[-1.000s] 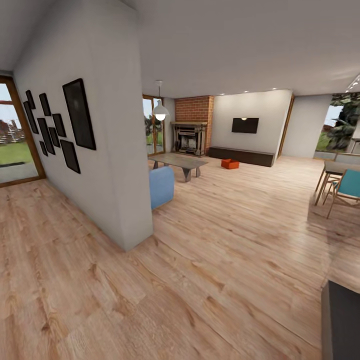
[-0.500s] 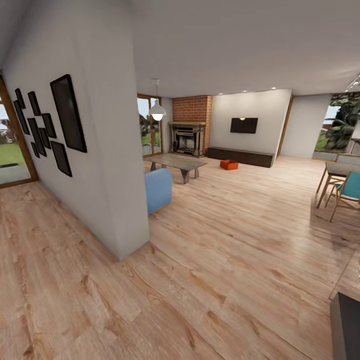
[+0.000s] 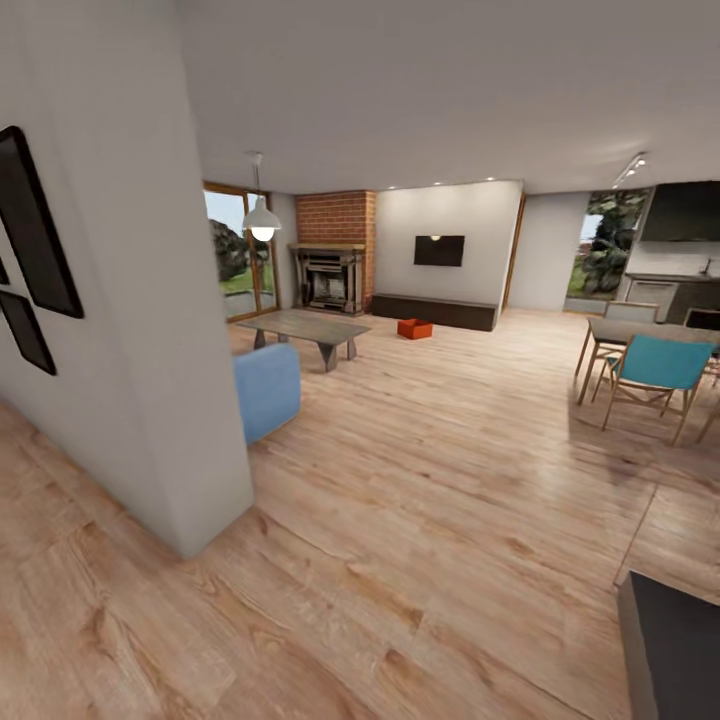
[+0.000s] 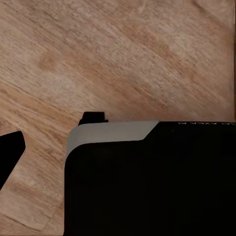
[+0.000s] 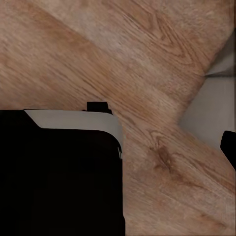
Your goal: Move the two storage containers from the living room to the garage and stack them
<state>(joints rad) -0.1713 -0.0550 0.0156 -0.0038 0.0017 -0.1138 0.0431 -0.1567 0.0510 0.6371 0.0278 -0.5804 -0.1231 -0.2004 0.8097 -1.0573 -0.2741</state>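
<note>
Hanging over the wood floor [image 4: 123,54], each end effector is open and empty. Far ahead of them, one orange box [image 3: 414,328] sits by the long dark cabinet [image 3: 435,311]. The view has turned and moved closer, so the robot is heading there. The second box I cannot make out, so I cannot tell if it is in view.

Seen over the wood floor [image 4: 123,54], the left gripper [image 4: 49,132] has a large matte black housing with a pale grey bevelled band along its upper edge and tiny pale lettering, too small to read. Its fingers [image 4: 10,150] are black. The right gripper's [image 5: 162,125] housing matches: black, grey-trimmed, round-cornered.
</note>
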